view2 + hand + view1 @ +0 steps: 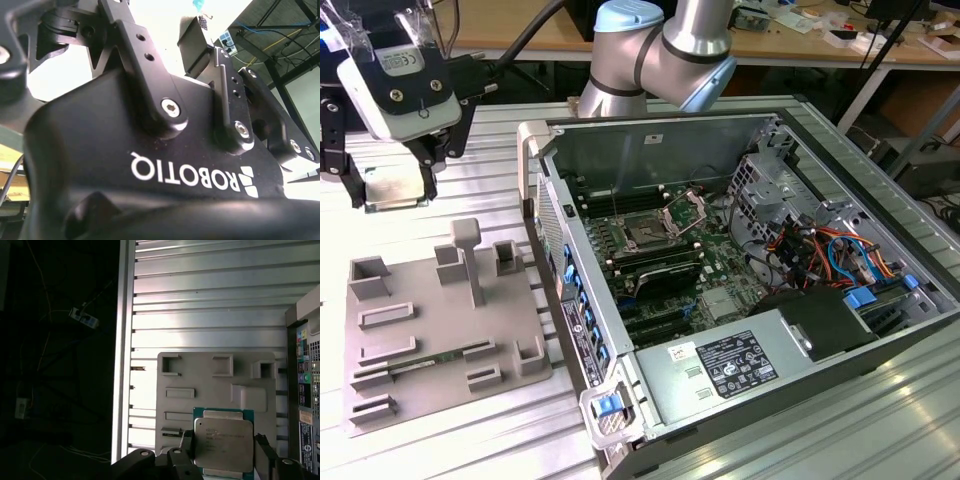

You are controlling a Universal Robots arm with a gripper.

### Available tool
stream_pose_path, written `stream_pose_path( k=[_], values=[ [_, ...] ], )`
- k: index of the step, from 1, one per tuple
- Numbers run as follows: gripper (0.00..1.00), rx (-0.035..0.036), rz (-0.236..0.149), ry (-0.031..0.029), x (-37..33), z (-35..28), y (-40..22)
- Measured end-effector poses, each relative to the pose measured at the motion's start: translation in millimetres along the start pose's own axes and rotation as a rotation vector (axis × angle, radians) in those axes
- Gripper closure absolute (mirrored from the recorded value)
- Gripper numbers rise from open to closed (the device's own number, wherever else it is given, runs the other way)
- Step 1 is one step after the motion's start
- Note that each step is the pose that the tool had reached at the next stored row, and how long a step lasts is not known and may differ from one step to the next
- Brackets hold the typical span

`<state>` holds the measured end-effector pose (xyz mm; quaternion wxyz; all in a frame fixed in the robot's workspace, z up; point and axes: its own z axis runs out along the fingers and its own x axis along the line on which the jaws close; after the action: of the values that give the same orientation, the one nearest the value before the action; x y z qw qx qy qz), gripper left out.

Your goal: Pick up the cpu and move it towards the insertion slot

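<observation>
1. Ribbed metal worktop (500, 160) carries a grey plastic tray (440, 330) and, on the exterior view's right, an open computer case (800, 330). A wooden workbench (510, 30) stands behind.
2. The cpu (395, 187) hangs in the gripper (392, 172) above the worktop, at the exterior view's far left. It is clear of the tray and well apart from the insertion slot (645, 235).
3. The first wrist view adds detail the exterior view lacks. The cpu (222, 442) shows its silvery top and green rim, with a finger (186, 445) against each of two opposite edges and the tray (215, 385) below it.
4. The exterior view takes in the slot inside the case, dark-centred, with its silver bracket (685, 210) raised.
5. The second wrist view looks closely along the gripper's black housing (125, 150).
6. The arm (660, 50) bends behind the case and reaches toward the exterior view's left, with the gripper pointing down.
7. The gripper is closed partway, clamped on the cpu and holding it flat.
</observation>
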<state>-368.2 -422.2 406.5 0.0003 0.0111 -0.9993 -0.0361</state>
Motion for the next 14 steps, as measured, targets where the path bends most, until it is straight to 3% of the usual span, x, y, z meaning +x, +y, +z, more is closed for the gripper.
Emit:
stream_pose_path(
  k=[14],
  values=[
    [0.45,0.0000,0.000,-0.0001,-10.9,0.4,-0.3]
  ],
)
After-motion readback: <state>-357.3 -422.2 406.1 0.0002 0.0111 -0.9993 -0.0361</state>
